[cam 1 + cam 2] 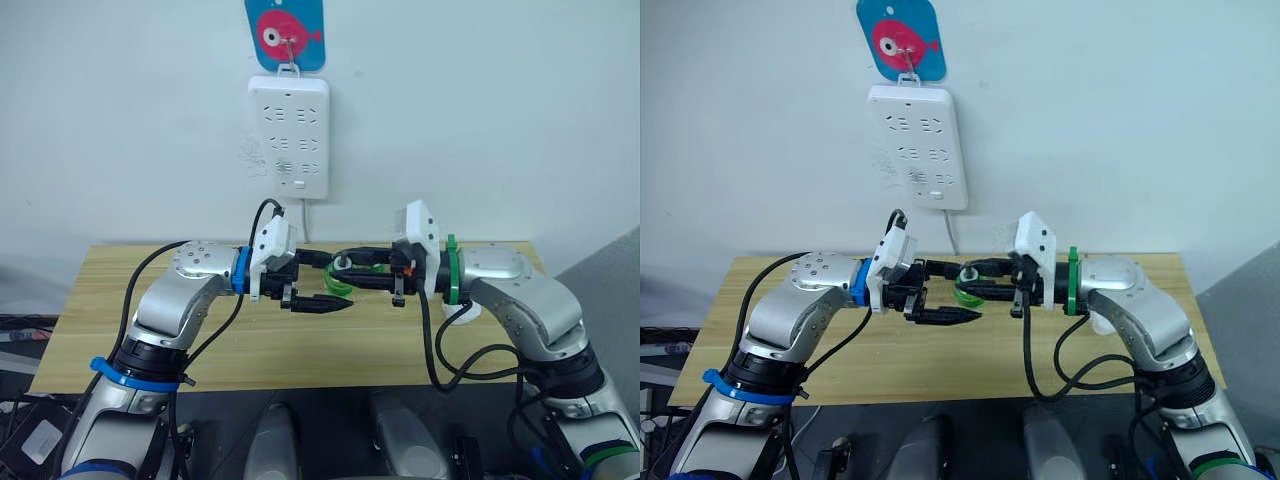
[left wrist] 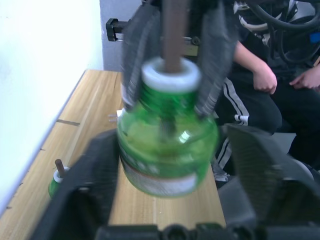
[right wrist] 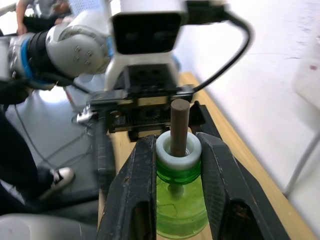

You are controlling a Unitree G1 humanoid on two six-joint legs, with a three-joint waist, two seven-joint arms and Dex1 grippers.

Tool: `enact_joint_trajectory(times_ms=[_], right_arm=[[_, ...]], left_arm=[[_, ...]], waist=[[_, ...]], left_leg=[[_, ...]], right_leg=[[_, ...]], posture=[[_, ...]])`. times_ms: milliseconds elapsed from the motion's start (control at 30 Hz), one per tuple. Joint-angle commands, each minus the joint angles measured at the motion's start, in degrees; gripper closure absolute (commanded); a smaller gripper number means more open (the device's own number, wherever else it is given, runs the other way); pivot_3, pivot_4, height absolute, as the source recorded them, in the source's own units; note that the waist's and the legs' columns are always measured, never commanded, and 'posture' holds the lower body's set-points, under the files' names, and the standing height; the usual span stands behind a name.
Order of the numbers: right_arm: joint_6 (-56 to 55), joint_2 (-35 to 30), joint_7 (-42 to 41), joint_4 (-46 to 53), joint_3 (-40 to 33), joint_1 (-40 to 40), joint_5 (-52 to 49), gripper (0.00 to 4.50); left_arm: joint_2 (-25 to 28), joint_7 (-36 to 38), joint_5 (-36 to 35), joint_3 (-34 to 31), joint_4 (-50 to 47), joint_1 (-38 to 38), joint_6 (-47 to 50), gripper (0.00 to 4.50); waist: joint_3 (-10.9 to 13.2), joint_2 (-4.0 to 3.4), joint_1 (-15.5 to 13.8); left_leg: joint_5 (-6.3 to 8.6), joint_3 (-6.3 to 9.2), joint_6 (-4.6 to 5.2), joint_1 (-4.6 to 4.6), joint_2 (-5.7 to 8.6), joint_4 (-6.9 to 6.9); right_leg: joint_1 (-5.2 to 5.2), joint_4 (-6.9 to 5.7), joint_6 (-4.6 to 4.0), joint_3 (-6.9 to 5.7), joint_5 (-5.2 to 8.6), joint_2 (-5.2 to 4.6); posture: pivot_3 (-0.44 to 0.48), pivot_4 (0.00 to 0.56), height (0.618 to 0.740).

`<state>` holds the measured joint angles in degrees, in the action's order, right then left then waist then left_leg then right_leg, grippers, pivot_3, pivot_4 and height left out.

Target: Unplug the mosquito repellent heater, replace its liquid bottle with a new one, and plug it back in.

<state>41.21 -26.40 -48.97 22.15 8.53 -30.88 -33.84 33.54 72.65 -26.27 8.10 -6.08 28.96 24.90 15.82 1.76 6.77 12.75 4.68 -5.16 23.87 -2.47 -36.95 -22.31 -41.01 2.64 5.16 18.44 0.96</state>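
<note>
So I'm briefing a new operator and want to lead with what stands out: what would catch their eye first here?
The right hand holding a translucent green plastic liquid bottle by its white collar, brown wick pointing up, above the light wooden table. Next, the long white multi-socket power strip hanging on the wall under a blue hook plate with a pink fish.

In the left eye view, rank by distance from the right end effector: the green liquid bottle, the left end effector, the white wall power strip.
1. Green translucent liquid bottle: held in the right end effector, over the wooden table.
2. Left end effector: open, just below and to its left.
3. White multi-socket power strip: farthest, high on the wall behind.
</note>
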Motion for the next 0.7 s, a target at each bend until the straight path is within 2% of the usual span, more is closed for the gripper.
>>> enact_joint_trajectory(times_ms=[33,200,300,467,700], right_arm=[[6.97,3.23,6.26,1.97,-8.53,-0.64,-10.71,3.69],[15.26,13.10,24.63,0.89,-19.59,0.75,-29.31,3.69],[15.74,17.73,35.53,0.49,-22.70,1.97,-39.18,3.69],[11.60,22.85,50.43,0.11,-23.69,3.88,-52.18,3.69],[6.66,23.41,58.14,0.38,-21.44,5.10,-58.99,3.69]], left_arm=[[-0.26,-2.70,-5.93,-3.98,-1.14,-1.50,6.95,0.00],[-7.02,-17.77,-24.88,-13.96,-5.38,-1.39,27.49,0.00],[-11.02,-26.57,-33.81,-18.10,-7.44,-1.67,33.96,0.00],[-17.34,-41.79,-49.06,-23.08,-7.97,-1.46,38.51,0.00],[-21.00,-58.70,-65.07,-23.44,-8.00,-2.47,35.92,0.00]], waist=[[0.00,0.00,0.05],[0.00,0.00,0.21],[0.00,0.00,0.29],[0.00,0.00,0.43],[0.00,0.00,0.64]], left_leg=[[0.00,0.01,0.00,0.00,-0.01,0.00],[0.00,0.09,0.00,0.05,-0.06,-0.01],[0.00,0.10,0.00,0.07,-0.09,-0.01],[0.00,0.09,0.00,0.06,-0.06,-0.01],[0.00,0.07,0.00,0.06,0.01,0.00]], right_leg=[[0.00,-0.01,0.00,0.00,0.00,0.00],[0.00,-0.04,0.00,-0.08,0.00,0.00],[0.00,-0.03,0.00,-0.06,0.00,-0.04],[0.00,-0.04,0.00,-0.05,0.00,-0.05],[-0.01,-0.02,0.01,-0.04,0.00,-0.03]], posture=[[-0.171,0.209,0.729],[-0.169,0.211,0.729],[-0.166,0.210,0.729],[-0.167,0.212,0.729],[-0.169,0.213,0.729]])
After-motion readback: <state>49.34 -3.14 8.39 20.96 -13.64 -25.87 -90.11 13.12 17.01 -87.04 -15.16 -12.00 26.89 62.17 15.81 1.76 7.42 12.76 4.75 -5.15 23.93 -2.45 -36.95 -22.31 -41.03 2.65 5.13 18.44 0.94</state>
